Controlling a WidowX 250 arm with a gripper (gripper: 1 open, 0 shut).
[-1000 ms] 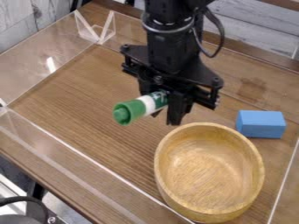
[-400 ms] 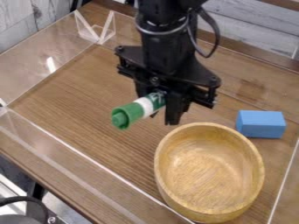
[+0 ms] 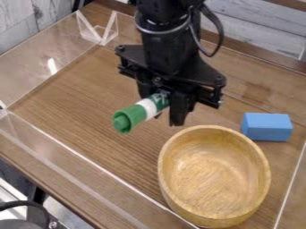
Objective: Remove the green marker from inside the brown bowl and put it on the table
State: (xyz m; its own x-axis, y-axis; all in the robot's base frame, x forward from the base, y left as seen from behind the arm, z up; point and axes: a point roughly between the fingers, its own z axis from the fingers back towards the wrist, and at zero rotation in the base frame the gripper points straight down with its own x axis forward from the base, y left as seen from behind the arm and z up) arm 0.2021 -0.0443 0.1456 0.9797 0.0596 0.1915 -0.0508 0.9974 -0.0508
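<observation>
My gripper (image 3: pixel 167 109) hangs over the table (image 3: pixel 84 116), just left of and above the brown bowl (image 3: pixel 216 174), and is shut on the green marker (image 3: pixel 136 113). The marker sticks out to the lower left from between the fingers, its green cap end lowest, held clear of the wood. The bowl sits at the front right and nothing lies inside it. The arm's black body hides the marker's far end.
A small blue block (image 3: pixel 267 126) lies on the table to the right of the gripper, behind the bowl. Low clear plastic walls (image 3: pixel 54 139) run along the table's edges. Open wood lies to the left of the marker.
The gripper with the marker has shifted slightly to the left; between the last two frames it hardly moves. The bowl and blue block stay put.
</observation>
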